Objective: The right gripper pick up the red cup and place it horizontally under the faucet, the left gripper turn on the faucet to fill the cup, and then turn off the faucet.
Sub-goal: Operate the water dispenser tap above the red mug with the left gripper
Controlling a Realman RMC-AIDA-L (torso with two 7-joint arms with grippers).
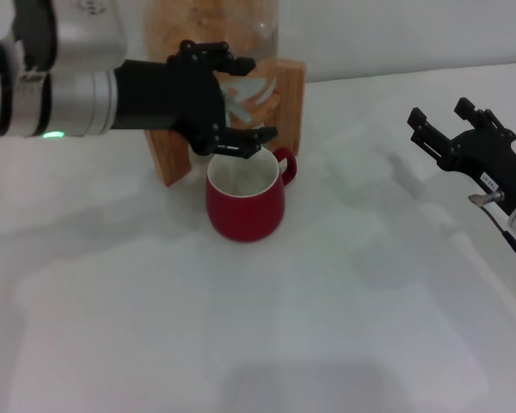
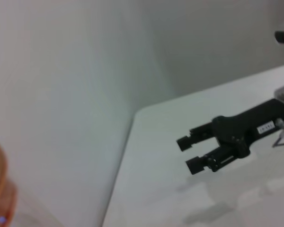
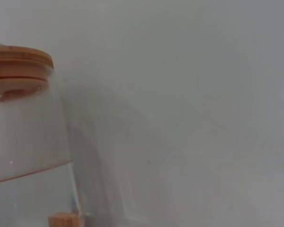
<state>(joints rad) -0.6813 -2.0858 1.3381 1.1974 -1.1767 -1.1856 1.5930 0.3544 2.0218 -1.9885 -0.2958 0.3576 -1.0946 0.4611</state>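
The red cup [image 1: 245,206] stands upright on the white table, right in front of the wooden stand [image 1: 290,95], its white inside facing up and its handle to the right. Just above its rim my left gripper [image 1: 232,99] reaches in from the left, fingers spread above and below the faucet [image 1: 238,101], which is hidden behind the gripper. My right gripper [image 1: 439,116] hovers open and empty off to the right, well apart from the cup. The left wrist view shows the right gripper [image 2: 188,154] too, its fingers parted.
The glass jar [image 1: 211,21] sits on the wooden stand at the back. In the right wrist view the jar [image 3: 23,132] carries a wooden lid [image 3: 19,59]. White table [image 1: 258,344] stretches in front of the cup; a wall lies behind.
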